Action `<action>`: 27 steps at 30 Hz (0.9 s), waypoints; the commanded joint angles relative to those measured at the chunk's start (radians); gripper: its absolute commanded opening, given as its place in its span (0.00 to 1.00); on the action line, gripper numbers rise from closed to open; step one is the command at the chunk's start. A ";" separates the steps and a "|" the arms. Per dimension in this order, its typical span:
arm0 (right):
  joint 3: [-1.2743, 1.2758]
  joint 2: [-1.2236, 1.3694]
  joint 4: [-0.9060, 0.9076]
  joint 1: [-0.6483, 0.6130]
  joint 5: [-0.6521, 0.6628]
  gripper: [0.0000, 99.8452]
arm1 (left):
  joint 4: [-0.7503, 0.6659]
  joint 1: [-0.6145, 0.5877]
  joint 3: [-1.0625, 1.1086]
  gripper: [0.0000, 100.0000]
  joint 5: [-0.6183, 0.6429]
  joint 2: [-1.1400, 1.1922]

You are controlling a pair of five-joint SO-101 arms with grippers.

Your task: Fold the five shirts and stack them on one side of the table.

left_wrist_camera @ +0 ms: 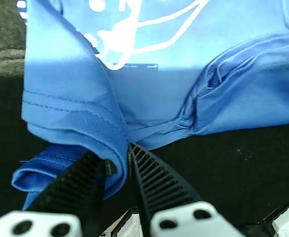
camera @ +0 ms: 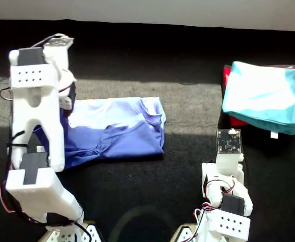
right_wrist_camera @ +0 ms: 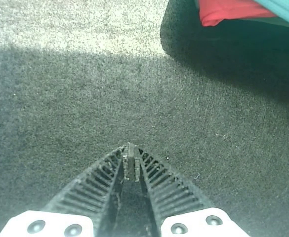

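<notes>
Nearest, the right gripper (right_wrist_camera: 129, 157) hangs shut and empty just above the dark bench (right_wrist_camera: 60, 98), its arm tucked back by its base. Farther out, the left gripper (left_wrist_camera: 117, 160) is clamped on a hem of the blue shirt (camera: 117, 131), which lies part-folded and rumpled mid-bench. Farthest, at the bench's right side, a folded teal shirt (camera: 266, 93) sits on a red shirt (camera: 227, 78). The step in hand looks like folding the blue shirt. The next move probably calls for carrying the pinched edge across the cloth, kept flat, then letting go.

Likely robot lab, bench-mounted arm (camera: 36, 126), dark felt table (camera: 137, 55), white wall (camera: 187, 9)
</notes>
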 commanded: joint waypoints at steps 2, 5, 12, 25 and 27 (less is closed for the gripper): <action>0.097 -0.013 -0.018 -0.010 -0.006 0.01 | -0.077 0.191 0.008 0.01 0.054 -0.048; 0.097 -0.013 -0.018 -0.010 -0.006 0.01 | -0.157 0.285 0.007 0.01 0.081 -0.018; 0.097 -0.013 -0.018 -0.010 -0.006 0.01 | -0.255 0.481 -0.008 0.01 0.146 0.065; 0.097 -0.013 -0.018 -0.010 -0.006 0.01 | -0.282 0.593 -0.315 0.01 0.218 0.409; 0.097 -0.013 -0.018 -0.010 -0.006 0.01 | -0.281 0.601 -0.374 0.01 0.219 0.460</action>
